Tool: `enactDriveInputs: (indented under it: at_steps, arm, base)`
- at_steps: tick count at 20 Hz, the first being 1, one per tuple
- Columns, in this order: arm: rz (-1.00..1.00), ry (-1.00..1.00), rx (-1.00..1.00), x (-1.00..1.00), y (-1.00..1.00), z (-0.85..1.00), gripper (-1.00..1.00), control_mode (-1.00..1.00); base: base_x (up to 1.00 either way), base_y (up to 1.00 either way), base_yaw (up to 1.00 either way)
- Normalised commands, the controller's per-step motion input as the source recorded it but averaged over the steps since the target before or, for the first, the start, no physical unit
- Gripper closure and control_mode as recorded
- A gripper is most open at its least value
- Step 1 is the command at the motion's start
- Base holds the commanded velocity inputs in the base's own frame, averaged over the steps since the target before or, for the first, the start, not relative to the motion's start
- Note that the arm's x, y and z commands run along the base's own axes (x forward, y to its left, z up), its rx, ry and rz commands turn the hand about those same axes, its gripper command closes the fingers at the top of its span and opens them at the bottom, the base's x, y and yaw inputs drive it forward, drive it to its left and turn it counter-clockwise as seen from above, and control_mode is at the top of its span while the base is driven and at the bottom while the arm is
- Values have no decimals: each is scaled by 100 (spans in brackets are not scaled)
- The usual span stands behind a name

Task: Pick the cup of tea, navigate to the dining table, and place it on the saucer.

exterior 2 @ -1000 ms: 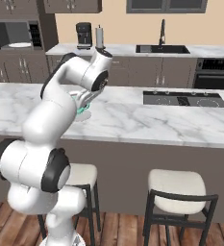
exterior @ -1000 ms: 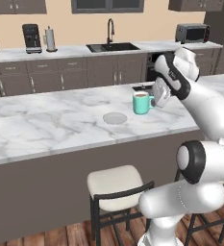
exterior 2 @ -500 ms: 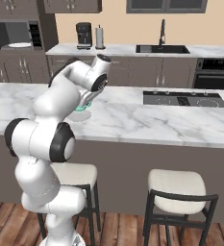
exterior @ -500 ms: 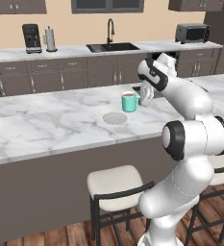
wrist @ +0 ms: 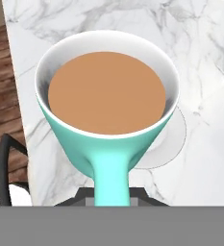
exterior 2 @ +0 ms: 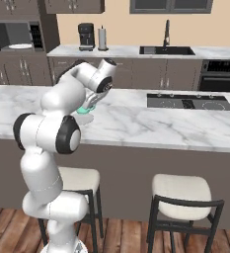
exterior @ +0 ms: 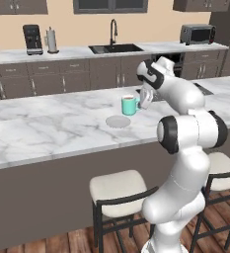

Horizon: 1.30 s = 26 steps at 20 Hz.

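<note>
Pinching the handle of the cup of tea (exterior: 130, 105), the claw (exterior: 144, 100) holds it above the counter (exterior: 47, 128). The saucer (exterior: 118, 121) lies just beside, away from the counter's near edge.

The cup of tea (wrist: 108, 144) is coloured teal-green outside and white inside, and is filled with flat tan-brown liquid. The saucer (exterior: 118, 121) is rendered pale grey. The dining table (exterior: 47, 128) is topped with white marble veined in grey, over a dark brown panel. The stools (exterior 2: 180, 191) are cushioned in cream on black frames.
</note>
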Motion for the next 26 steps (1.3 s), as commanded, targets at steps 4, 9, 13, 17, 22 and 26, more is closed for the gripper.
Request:
enactDriveInputs:
  at_steps: [4, 9, 13, 17, 22, 26]
  arm:
    - [2, 4, 4, 10, 6, -30, 100, -100]
    - [0, 0, 2, 19, 10, -23, 100, -100]
    - [0, 0, 0, 12, 15, -15, 100, -100]
    - [0, 0, 0, 7, 21, -20, 100, -100]
    - [0, 0, 0, 6, 18, -22, 100, -100]
    - [0, 0, 0, 24, 9, -10, 100, -100]
  base:
    - [0, 0, 0]
    - [0, 0, 0]
    - [0, 0, 0]
    - [0, 0, 0]
    - [0, 0, 0]
    - [0, 0, 0]
